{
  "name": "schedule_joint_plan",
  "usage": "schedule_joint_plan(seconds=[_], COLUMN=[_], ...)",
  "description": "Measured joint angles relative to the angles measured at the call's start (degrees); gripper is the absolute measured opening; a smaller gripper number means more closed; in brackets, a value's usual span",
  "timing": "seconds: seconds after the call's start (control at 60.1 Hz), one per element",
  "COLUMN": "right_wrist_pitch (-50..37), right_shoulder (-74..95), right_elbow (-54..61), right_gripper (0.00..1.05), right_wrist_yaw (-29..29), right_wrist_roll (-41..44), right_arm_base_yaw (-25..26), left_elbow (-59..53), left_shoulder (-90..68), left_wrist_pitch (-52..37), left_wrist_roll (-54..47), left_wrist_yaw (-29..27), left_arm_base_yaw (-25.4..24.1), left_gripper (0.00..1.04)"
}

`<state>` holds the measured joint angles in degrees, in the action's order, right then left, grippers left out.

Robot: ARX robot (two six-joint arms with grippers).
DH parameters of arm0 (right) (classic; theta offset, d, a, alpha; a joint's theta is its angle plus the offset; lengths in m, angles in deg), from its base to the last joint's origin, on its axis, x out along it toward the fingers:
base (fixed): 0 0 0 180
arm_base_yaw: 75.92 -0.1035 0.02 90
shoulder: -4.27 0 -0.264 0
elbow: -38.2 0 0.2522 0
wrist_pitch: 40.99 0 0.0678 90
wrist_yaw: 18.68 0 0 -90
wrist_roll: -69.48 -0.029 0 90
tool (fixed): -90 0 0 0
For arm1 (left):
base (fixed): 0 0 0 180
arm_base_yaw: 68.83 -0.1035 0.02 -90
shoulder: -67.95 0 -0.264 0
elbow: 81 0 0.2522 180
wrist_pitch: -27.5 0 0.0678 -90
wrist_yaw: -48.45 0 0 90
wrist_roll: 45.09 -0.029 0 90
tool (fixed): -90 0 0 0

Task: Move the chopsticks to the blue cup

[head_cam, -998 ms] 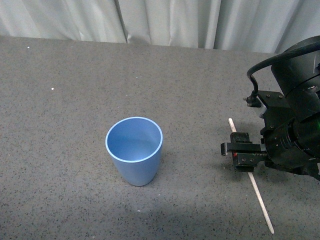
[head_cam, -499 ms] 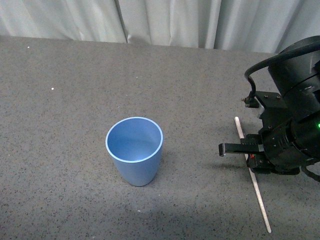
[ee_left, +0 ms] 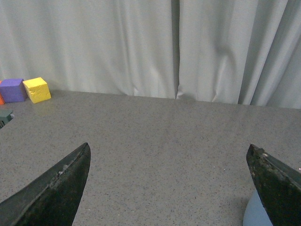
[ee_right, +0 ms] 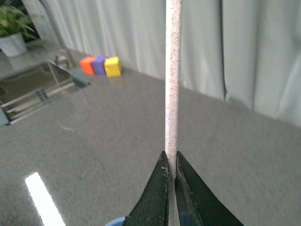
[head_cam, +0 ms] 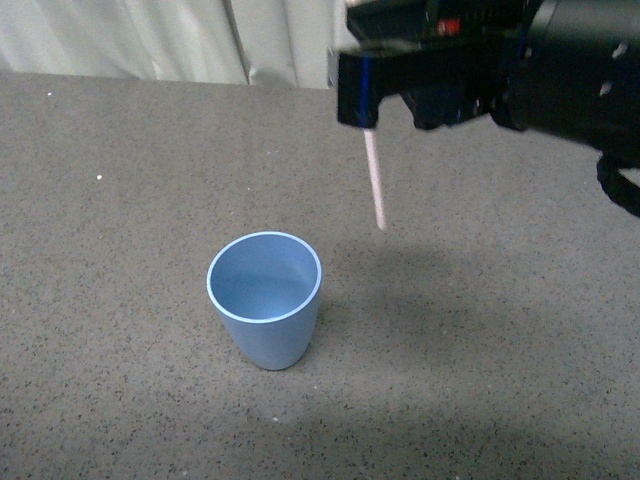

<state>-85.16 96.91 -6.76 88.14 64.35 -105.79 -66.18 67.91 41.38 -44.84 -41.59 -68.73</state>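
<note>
While the left claw (ee_left: pixel 168 147) gapes empty, the right claw (ee_right: pixel 170 156) pinches the chopstick (head_cam: pixel 374 182).

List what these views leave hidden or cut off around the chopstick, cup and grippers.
- Front view: the chopstick's upper part is hidden behind the right gripper; the left gripper is out of frame.
- Right wrist view: the chopstick's far end runs off the edge; only a sliver of the cup shows.
- Left wrist view: the cup is mostly hidden by a gripper finger and cut by the edge.
</note>
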Motion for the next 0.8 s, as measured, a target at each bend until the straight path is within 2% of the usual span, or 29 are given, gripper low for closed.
schedule_joint_plan(seconds=[0.333, 0.765, 0.798], right_wrist_pitch=[-3.6, -3.4, -3.4], right_shoulder=[11.9, 17.6, 17.6], right_elbow=[-3.1, -5.8, -5.8], right_gripper=[0.01, 0.01, 0.06], right_wrist_yaw=[5.0, 4.9, 4.9], right_wrist_roll=[1.3, 1.3, 1.5], right_arm_base_yaw=[-4.6, -4.0, -4.0], left_elbow=[0.0, 0.0, 0.0], left_shoulder=[0.0, 0.0, 0.0], left_wrist_pitch=[0.0, 0.0, 0.0], left_wrist_roll=[0.0, 0.0, 0.0], left_wrist_yaw=[0.0, 0.0, 0.0], left_arm_base_yaw=[0.0, 0.0, 0.0], left_gripper=[0.98, 0.98, 0.98])
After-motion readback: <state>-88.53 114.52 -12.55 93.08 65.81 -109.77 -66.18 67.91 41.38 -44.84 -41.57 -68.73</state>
